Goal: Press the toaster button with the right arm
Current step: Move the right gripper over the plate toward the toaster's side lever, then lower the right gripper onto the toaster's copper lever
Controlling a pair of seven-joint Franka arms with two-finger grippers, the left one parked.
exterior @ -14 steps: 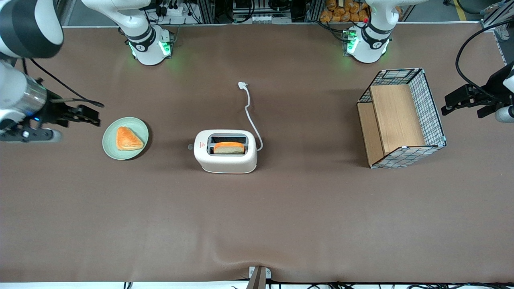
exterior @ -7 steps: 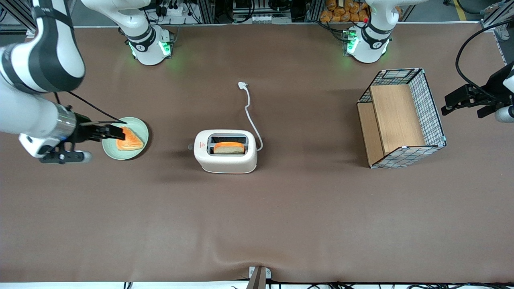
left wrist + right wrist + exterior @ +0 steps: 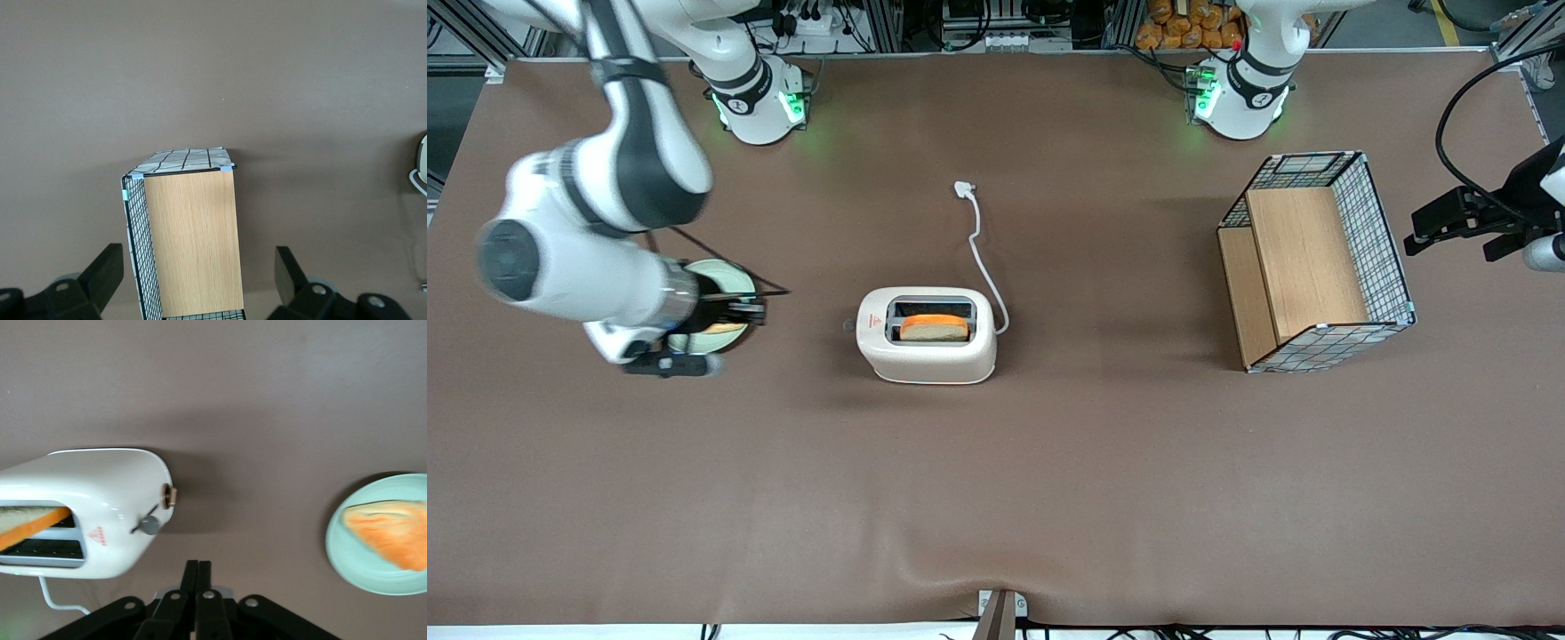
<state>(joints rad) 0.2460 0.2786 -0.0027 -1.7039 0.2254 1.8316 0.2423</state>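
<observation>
The cream-white toaster (image 3: 927, 336) stands mid-table with a bread slice (image 3: 934, 328) in the slot nearer the front camera. Its small grey button (image 3: 847, 325) sticks out of the narrow end facing the working arm. In the right wrist view the toaster (image 3: 87, 507) and its grey button (image 3: 150, 525) show clearly. My right gripper (image 3: 758, 311) is shut and empty. It hovers over the edge of the green plate (image 3: 720, 331), between the plate and the toaster's button end, a gap away from the button. Its fingers (image 3: 197, 575) are pressed together.
The plate carries a triangular pastry (image 3: 390, 530), partly hidden under my arm in the front view. The toaster's white cord (image 3: 983, 258) runs to a plug (image 3: 963, 188) farther from the camera. A wire-and-wood basket (image 3: 1316, 262) lies toward the parked arm's end.
My right arm has swung in from the table's end, passing over the plate toward the toaster. The gripper now reaches the plate's edge nearest the toaster. Toaster and bread have not moved.
</observation>
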